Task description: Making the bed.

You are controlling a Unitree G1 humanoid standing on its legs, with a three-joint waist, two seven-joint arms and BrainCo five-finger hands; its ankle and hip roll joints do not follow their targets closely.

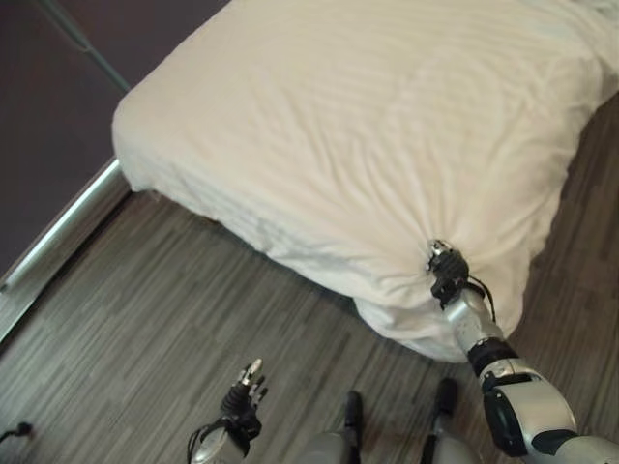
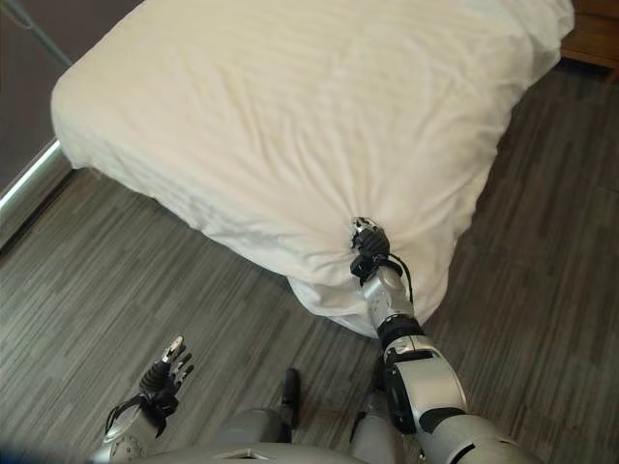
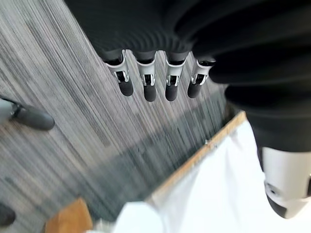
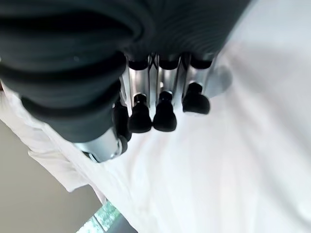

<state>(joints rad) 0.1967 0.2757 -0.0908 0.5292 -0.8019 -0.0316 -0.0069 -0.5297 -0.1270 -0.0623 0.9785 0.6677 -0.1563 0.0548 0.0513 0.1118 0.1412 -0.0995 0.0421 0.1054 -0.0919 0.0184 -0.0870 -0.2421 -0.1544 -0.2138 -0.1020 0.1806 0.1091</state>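
A white duvet (image 1: 368,126) covers the bed and hangs over its near corner toward the floor. My right hand (image 1: 447,266) is at that corner, fingers curled into the cloth, and folds radiate from the grip. In the right wrist view the dark fingertips (image 4: 164,115) are bent in against the white duvet (image 4: 233,160). My left hand (image 1: 242,396) hangs low over the floor, apart from the bed, with its fingers (image 3: 146,82) straight and nothing in it.
Dark wood-grain floor (image 1: 174,329) surrounds the bed. A metal rail (image 1: 58,237) runs along a dark wall on the left. Wooden furniture (image 2: 595,39) stands at the far right. The bed's wooden base edge (image 3: 194,160) shows under the duvet.
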